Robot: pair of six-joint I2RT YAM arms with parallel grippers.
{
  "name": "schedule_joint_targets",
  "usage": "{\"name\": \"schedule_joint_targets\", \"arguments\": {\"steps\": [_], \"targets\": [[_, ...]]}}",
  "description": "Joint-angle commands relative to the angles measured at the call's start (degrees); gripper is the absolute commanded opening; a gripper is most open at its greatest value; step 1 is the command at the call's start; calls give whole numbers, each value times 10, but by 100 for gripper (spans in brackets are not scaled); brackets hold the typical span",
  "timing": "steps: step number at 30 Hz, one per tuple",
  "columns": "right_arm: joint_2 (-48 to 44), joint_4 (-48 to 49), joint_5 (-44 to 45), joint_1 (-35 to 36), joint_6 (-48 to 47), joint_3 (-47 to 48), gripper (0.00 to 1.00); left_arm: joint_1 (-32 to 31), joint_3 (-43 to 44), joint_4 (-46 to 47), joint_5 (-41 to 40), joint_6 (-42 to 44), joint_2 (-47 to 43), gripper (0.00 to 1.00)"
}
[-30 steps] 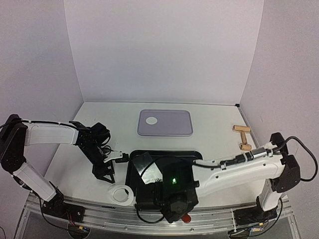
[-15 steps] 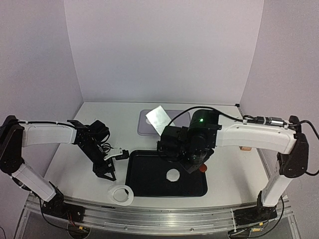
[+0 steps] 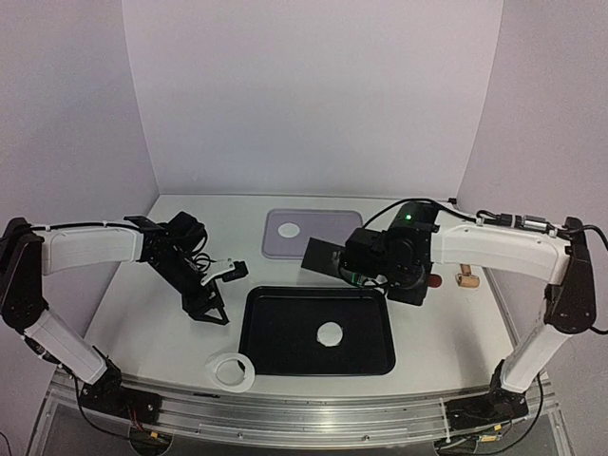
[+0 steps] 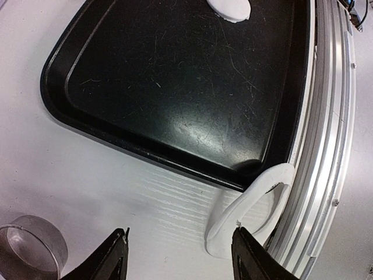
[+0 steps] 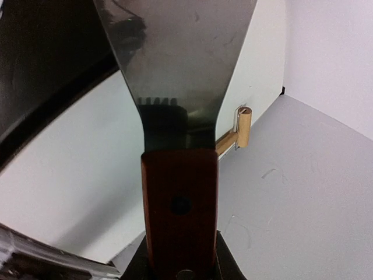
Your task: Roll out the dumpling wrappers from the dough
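Dumpling wrappers point(image 3: 330, 333): 2 thin white discs in view, well apart.
Wrapper 1: flat on the floor of the black tray point(image 3: 275, 353), slightly right of its middle, touching no wall.
Wrapper 2 point(image 3: 288, 229): at the left end of the grey tray point(image 3: 334, 243), which sits behind the black tray.
Dough ring point(image 3: 231, 370): white, with a hole, on the table point(image 3: 142, 285) at the black tray's near left corner; the wrist view shows its edge against the tray rim.
Left gripper point(image 3: 207, 313): its 2 fingers point(image 4: 113, 261) stand apart with nothing between them, above bare table just left of the black tray.
Cup: a small clear cup upright on the table, beside the left fingers.
Right gripper point(image 3: 359, 258): clamped on the red-brown wooden handle point(image 5: 179, 204) of a scraper, raised between the 2 trays.
Scraper blade point(image 3: 321, 256): flat metal, pointing left, over the grey tray's near edge.
Rolling pin point(image 3: 463, 261): wooden, on the table's right side, well apart from both trays.
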Motion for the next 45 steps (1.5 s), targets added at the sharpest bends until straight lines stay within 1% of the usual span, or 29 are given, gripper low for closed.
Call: {"name": "schedule_joint_targets", "arguments": {"steps": [1, 5, 8, 11, 16, 20, 26, 33, 39, 45], "targets": [[-94, -154, 17, 14, -115, -32, 0, 2, 34, 18, -8, -14, 1, 61], [-125, -175, -10, 13, -110, -87, 0, -5, 81, 32, -23, -17, 35, 61], [-131, -193, -20, 12, -102, -136, 0, -18, 140, 45, -41, -16, 83, 63], [-129, -188, -23, -2, -100, -170, 0, -32, 197, 55, -55, -9, 136, 63], [-92, -154, -25, -31, -78, -156, 0, -49, 263, 83, -77, 13, 221, 64], [-61, -130, -32, -49, -89, -166, 0, -63, 316, 90, -85, 24, 281, 64], [-52, -111, -34, -58, -114, -191, 0, -79, 360, 100, -95, 41, 345, 64], [-39, -108, -37, -58, -142, -208, 0, -93, 368, 112, -106, 65, 382, 62], [-26, -88, -45, -58, -169, -213, 0, -99, 365, 115, -101, 86, 398, 54], [-32, -66, -80, -58, -200, -215, 0, -102, 365, 122, -91, 87, 409, 39]]}}
